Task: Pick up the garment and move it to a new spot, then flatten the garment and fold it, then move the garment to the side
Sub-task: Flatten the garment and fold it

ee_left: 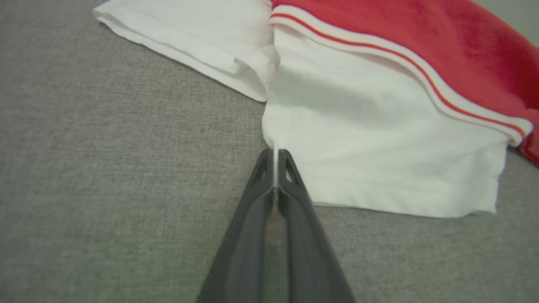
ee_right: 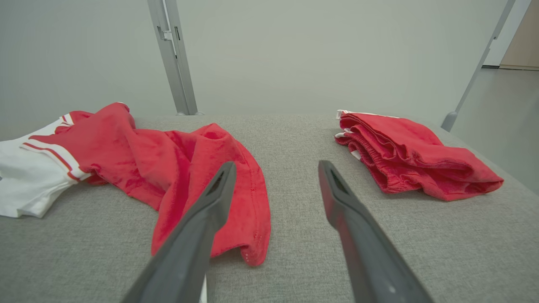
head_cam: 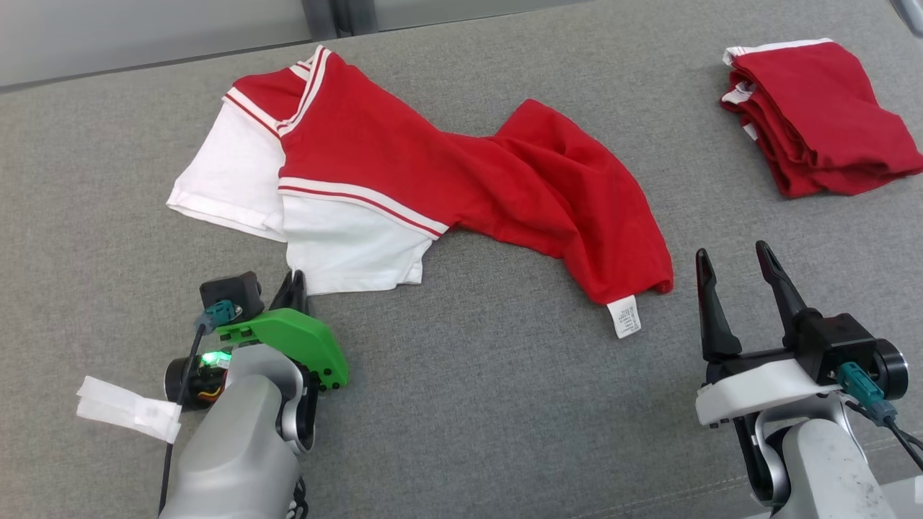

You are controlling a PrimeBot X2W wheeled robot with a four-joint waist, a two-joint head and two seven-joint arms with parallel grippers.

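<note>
Head view: garment (head_cam: 447,173), red top w/ white sleeves + red-striped trim, lies crumpled on grey padded surface (head_cam: 469,418). It runs from upper left to centre-right and is twisted at mid-body. Care label (head_cam: 624,317) lies at the near red hem. L gripper (head_cam: 296,282) is at the near corner of the nearer white sleeve, low on the surface. Left wrist view: its fingers (ee_left: 294,202) are pressed together w/ a thin fold of white sleeve fabric pinched between the tips. R gripper (head_cam: 732,249) is at lower right, jaws spread wide, nothing between them. It sits right of the label, not touching the garment. Right wrist view: bare grey surface between its fingers, red hem just beside the finger on that view's left. Folded red pile (head_cam: 815,115) at far right, well apart from garment.
</note>
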